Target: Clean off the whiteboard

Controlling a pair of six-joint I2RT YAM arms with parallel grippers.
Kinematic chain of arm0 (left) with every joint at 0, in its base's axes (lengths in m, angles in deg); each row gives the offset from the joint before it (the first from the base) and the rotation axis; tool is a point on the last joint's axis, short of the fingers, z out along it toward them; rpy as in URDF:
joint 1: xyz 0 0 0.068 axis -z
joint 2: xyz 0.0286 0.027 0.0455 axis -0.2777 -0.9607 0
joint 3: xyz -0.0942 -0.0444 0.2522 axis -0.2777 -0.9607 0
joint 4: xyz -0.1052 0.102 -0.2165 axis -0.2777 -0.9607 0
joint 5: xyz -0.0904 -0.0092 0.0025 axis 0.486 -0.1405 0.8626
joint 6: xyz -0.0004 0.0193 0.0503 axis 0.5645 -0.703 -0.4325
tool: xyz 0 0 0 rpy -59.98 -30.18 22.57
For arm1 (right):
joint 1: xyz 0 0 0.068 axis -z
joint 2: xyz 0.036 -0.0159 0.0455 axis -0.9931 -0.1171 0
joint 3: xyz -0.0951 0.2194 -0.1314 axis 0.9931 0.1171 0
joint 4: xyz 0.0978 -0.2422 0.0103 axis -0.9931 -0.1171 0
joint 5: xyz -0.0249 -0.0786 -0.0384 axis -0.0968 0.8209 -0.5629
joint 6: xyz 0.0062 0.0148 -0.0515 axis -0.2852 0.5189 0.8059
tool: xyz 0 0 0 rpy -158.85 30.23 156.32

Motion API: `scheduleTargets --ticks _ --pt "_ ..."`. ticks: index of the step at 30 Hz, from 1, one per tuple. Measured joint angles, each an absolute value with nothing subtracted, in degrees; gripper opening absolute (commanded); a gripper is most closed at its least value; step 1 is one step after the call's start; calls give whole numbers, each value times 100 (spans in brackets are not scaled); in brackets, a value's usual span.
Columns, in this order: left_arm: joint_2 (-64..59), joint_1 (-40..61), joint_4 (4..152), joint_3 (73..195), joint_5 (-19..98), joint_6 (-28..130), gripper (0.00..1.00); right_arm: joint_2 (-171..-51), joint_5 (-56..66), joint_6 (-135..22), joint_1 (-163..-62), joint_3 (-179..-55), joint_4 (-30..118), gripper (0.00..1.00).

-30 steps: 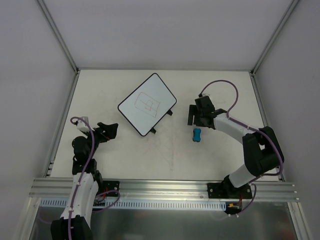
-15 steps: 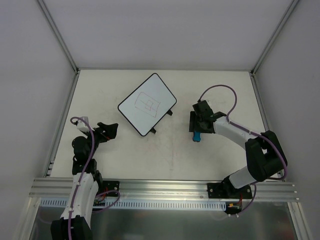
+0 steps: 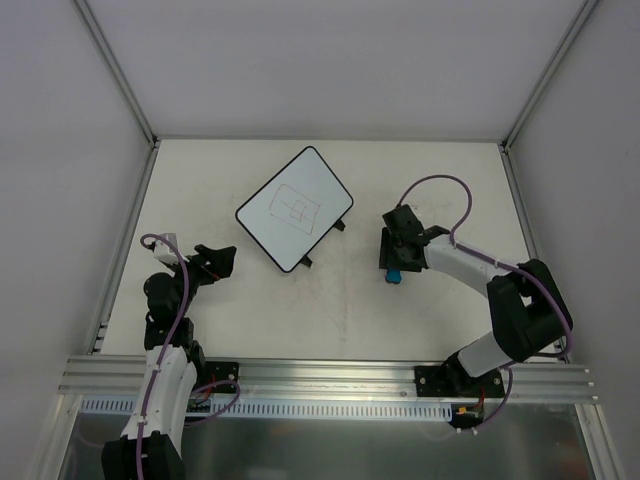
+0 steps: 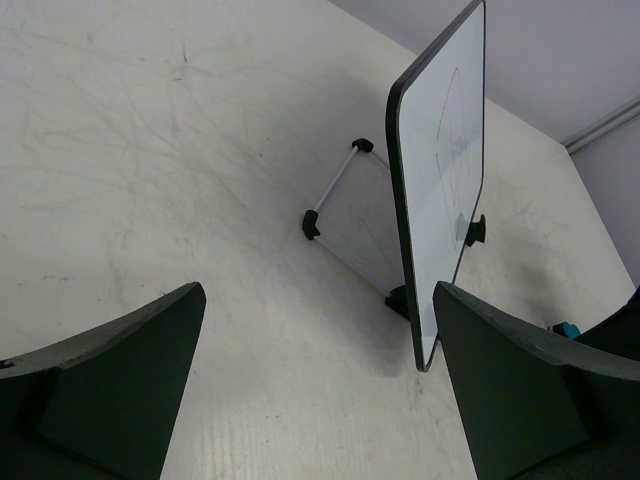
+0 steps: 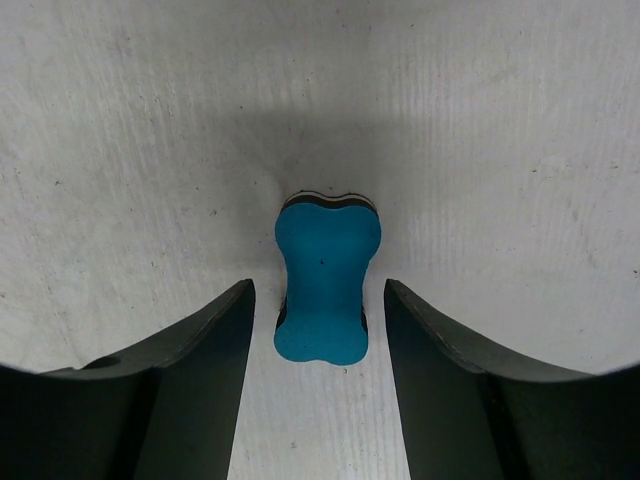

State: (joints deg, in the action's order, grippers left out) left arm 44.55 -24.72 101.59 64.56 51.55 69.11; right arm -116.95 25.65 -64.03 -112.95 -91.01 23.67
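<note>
The whiteboard [image 3: 295, 208] stands propped on its small black feet at the table's middle back, with a faint red line drawing on its face. In the left wrist view the whiteboard [image 4: 447, 160] shows nearly edge-on. A small blue eraser [image 3: 394, 274] lies on the table to its right. My right gripper [image 3: 392, 264] is down over it. In the right wrist view the eraser [image 5: 327, 280] sits between the open fingers [image 5: 205, 340], with a thin gap on each side. My left gripper [image 3: 216, 262] is wide open near the table's left side, holding nothing.
A thin white rod with black ends [image 4: 337, 188] lies behind the board as its stand. A metal rail [image 3: 330, 375] runs along the near edge. Grey walls and frame posts [image 3: 118, 78] close in the table.
My right gripper has come down and toward the near side over the blue eraser, and its fingers have narrowed around it. The left arm and the whiteboard have stayed still.
</note>
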Motion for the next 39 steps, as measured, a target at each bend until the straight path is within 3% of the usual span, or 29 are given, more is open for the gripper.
scheduleTargets --ticks 2,8,10,25,39 --pt "4457 -2472 10159 6456 5155 6911 99 -11730 2565 -6433 -11308 -9101 2367 52" --pt "4457 -2472 10159 6456 5155 6911 99 -11846 2569 -6499 -11316 -9103 2367 51" --pt "4457 -2472 10159 6456 5155 6911 99 -11909 2567 -6514 -11316 -9103 2365 46" --pt "4457 -2470 10159 6456 5155 6911 99 -12056 2624 -6569 -11316 -9105 2371 50" --pt "4455 -2468 10159 6456 5155 6911 99 -12040 2654 -6571 -11321 -9105 2369 44"
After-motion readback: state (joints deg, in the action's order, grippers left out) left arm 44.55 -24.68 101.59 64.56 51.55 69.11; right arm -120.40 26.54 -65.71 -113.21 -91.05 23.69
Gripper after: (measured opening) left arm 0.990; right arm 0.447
